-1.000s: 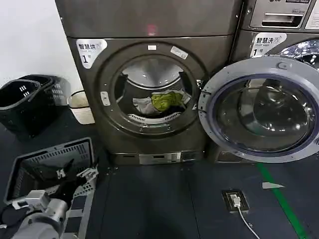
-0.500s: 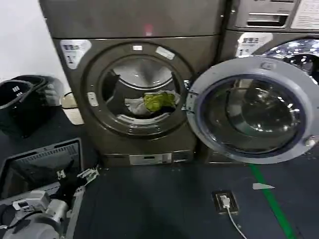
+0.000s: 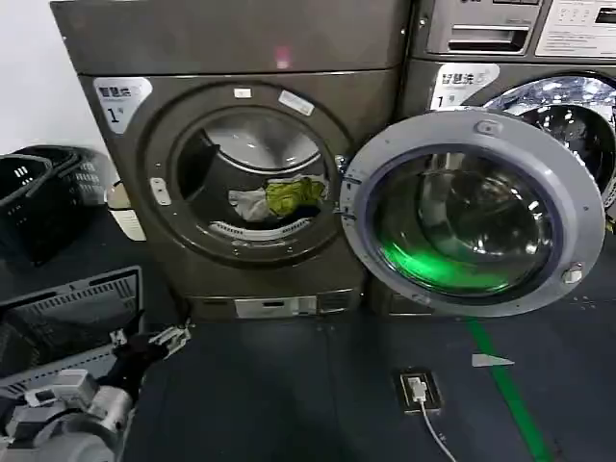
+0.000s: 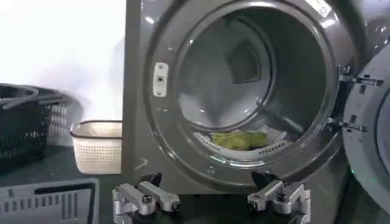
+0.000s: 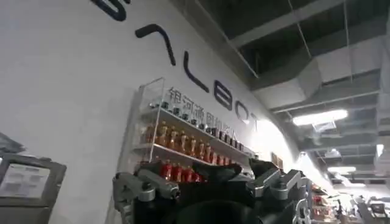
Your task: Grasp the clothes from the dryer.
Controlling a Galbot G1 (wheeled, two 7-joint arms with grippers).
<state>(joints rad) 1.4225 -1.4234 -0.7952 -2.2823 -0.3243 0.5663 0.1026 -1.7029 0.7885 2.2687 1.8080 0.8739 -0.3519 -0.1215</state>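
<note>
So my left gripper [image 4: 210, 199] hangs wide open low before the dryer [image 3: 231, 144], clothes [image 3: 277, 197] untouched inside.

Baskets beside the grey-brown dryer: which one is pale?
The small cream perforated basket against the dryer; the others are black or grey.

Clothes [image 3: 279, 198] in dryer [image 3: 241, 144] drum; door [image 3: 472, 212] swung right; baskets [image 3: 38, 197] left; left claw [image 3: 154, 344] low, before dryer.
</note>
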